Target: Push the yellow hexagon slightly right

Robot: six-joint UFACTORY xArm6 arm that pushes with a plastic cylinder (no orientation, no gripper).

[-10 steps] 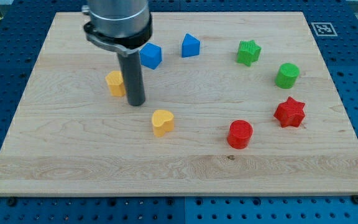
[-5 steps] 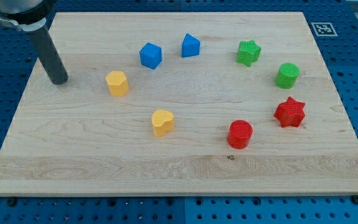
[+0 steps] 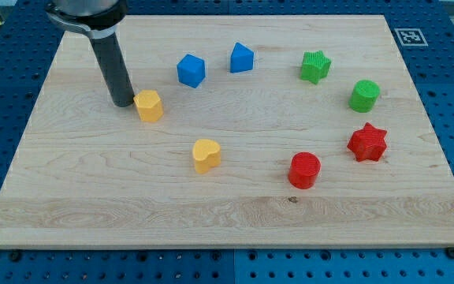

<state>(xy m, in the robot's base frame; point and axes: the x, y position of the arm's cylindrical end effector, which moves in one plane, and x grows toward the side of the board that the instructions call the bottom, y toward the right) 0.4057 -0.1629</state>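
The yellow hexagon sits on the wooden board, left of centre. My tip is on the board right against the hexagon's left side, touching it or nearly so. The dark rod rises from the tip toward the view's top left.
A yellow heart lies below and right of the hexagon. A blue cube and a blue triangular block lie above right. On the right are a green star, green cylinder, red star and red cylinder.
My tip went from the hexagon's right side to far left of it, then came back right to its left side. The hexagon has not visibly moved.
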